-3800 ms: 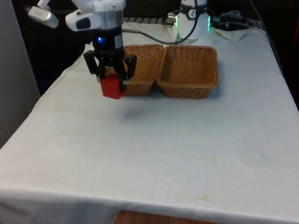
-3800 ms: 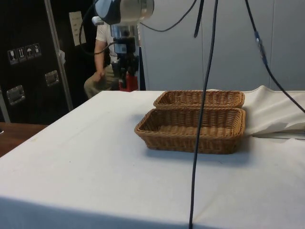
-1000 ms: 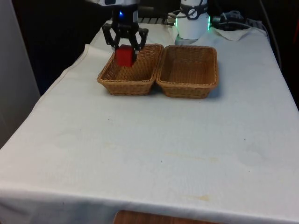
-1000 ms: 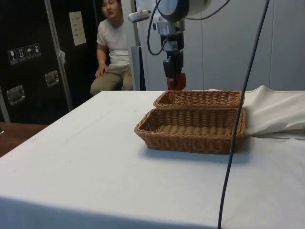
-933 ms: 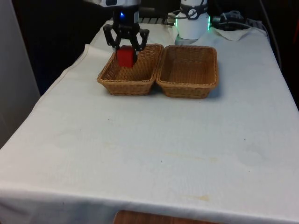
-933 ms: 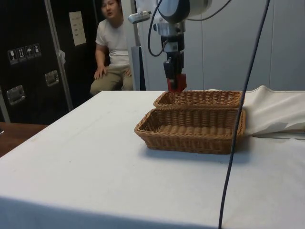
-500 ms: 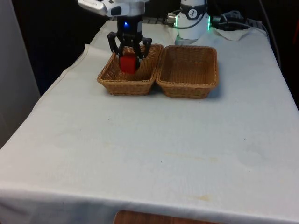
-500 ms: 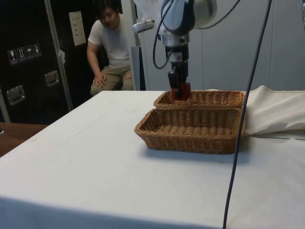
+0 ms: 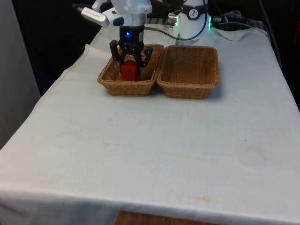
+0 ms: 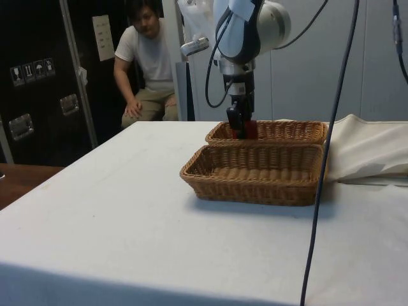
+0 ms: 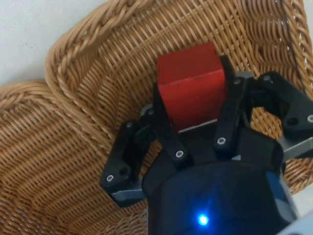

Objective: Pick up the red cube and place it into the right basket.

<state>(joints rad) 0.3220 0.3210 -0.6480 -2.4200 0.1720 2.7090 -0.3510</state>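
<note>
Wicker baskets sit side by side and touching at the far end of a table (image 9: 140, 154) under a white cloth. A seated person (image 10: 148, 67) watches from beyond the table in the side view. The basket on the front view's right (image 9: 189, 71) holds nothing. The basket on the front view's left (image 9: 112, 77) has the black gripper (image 9: 130, 61) lowered into it, its fingers (image 11: 164, 128) clamped on opposite sides of the red cube (image 9: 129, 71). The cube sits down between the basket's walls, near its woven bottom.
</note>
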